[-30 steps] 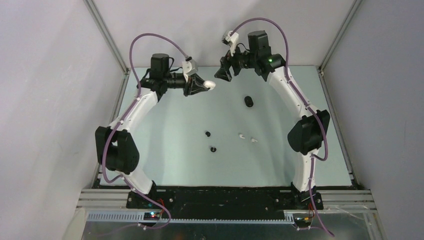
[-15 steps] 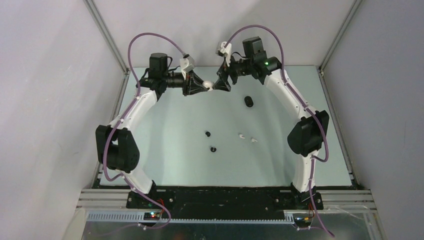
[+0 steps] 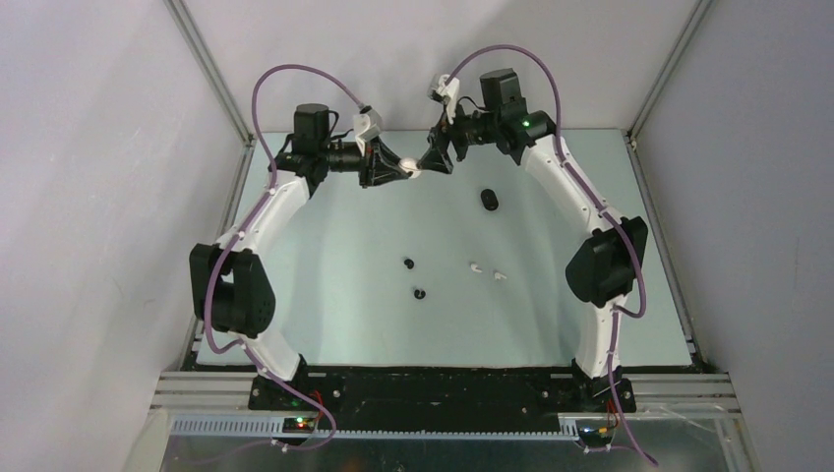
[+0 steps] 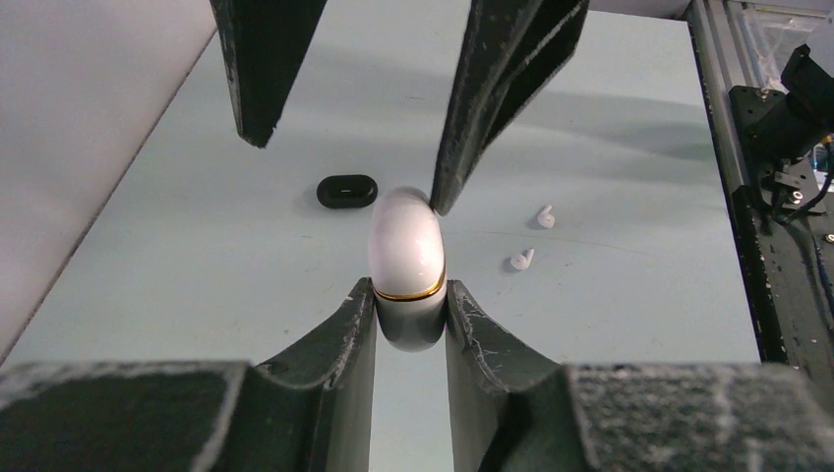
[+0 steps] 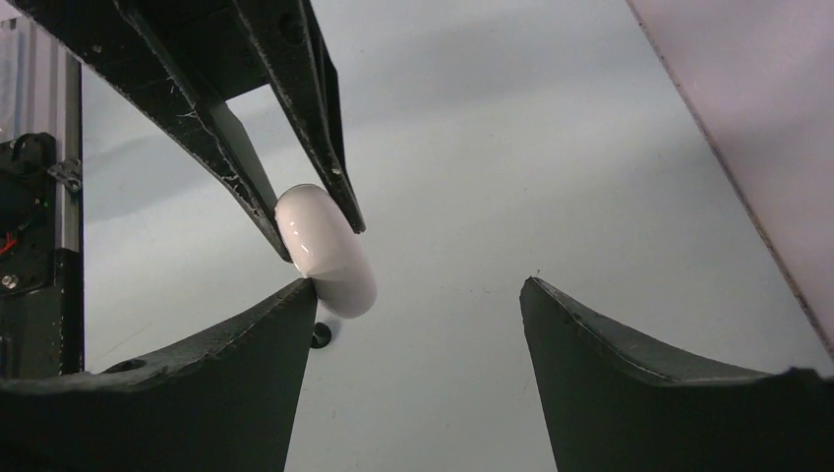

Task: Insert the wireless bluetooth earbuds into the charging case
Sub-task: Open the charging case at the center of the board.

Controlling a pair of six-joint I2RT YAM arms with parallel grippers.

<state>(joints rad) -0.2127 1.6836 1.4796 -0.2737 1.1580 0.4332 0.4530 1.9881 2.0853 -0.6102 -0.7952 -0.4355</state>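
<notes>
My left gripper is shut on a white charging case, held above the back of the table, its lid closed along a gold seam. My right gripper stands open right at the case, one fingertip touching its free end. Two white earbuds and two black earbuds lie loose on the table's middle. The white pair also shows in the left wrist view.
A black pebble-shaped case lies closed on the table right of the grippers. Pale walls and metal frame posts enclose the back and sides. One black earbud shows under the white case in the right wrist view.
My right gripper has moved only a little at the white case and is touching it. The left gripper and the earbuds have stayed put.
</notes>
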